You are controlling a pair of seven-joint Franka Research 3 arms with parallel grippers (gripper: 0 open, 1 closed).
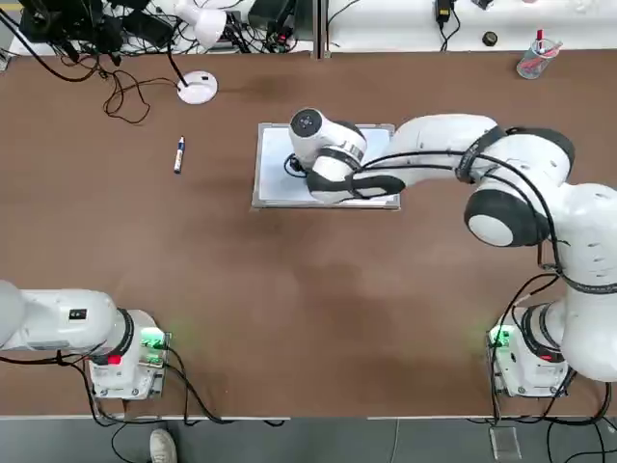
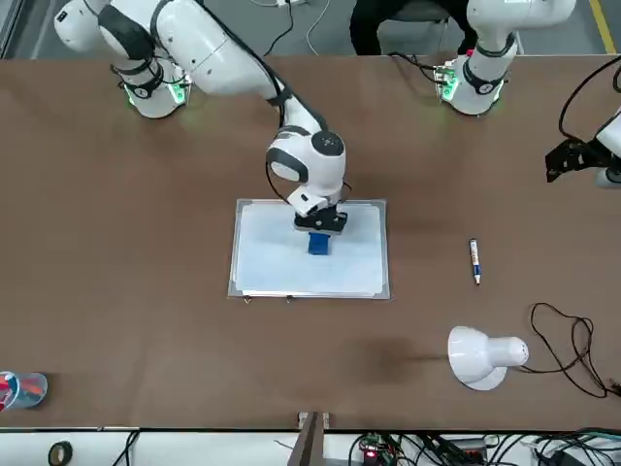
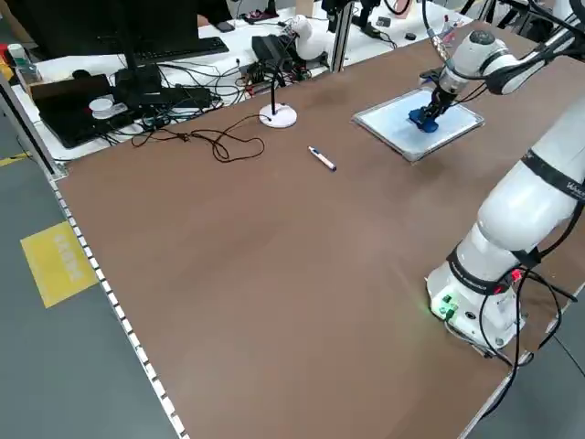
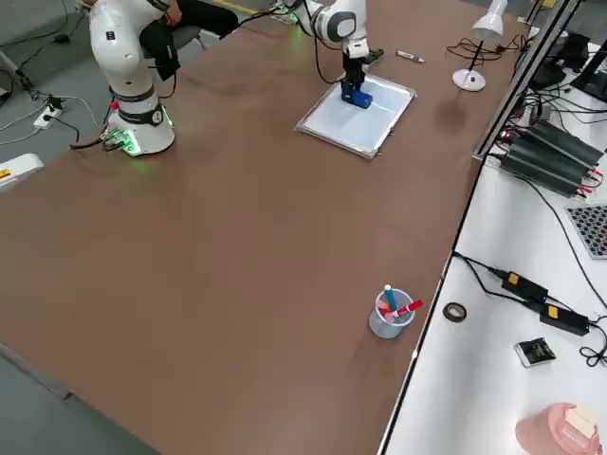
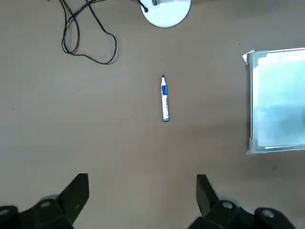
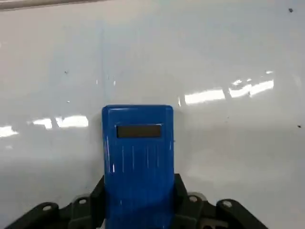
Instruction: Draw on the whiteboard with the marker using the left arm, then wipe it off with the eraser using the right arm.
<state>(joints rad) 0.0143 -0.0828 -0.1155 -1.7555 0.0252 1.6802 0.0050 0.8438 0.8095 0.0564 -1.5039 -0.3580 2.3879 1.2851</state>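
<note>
Two arms stand at the brown table (image 1: 289, 318), and each task item appears once: one whiteboard (image 2: 272, 264), one eraser (image 2: 319, 243) and one marker (image 1: 179, 154).

Reaching from its base across to the middle of the table, the right arm (image 1: 501, 183) has its right gripper (image 2: 320, 229) pointing down over the whiteboard, clenched on the eraser. In the right wrist view the blue block (image 6: 138, 162) sticks out from between the two fingers, its long axis running straight out away from the gripper over the glossy white surface. In the front view it sits on the board's upper middle part, toward the robot's side. Whether it presses on the surface or hangs just above it cannot be told.

The whiteboard lies flat near the table's centre, its long sides running across the table from left to right.

The marker lies flat on bare table well to the left of the whiteboard, apart from it. Its long axis runs roughly away from the robot, with the dark tip at the far end.

Pulled back near its base, the left arm (image 1: 58, 323) is parked. In the left wrist view the left gripper (image 5: 143, 195) hangs above the table with its fingers spread wide, holding nothing.

One white desk lamp (image 2: 482, 355) and one loose black cable (image 1: 125, 96) lie at the far left of the table; one clear cup (image 4: 389, 316) of pens stands at the far right.
</note>
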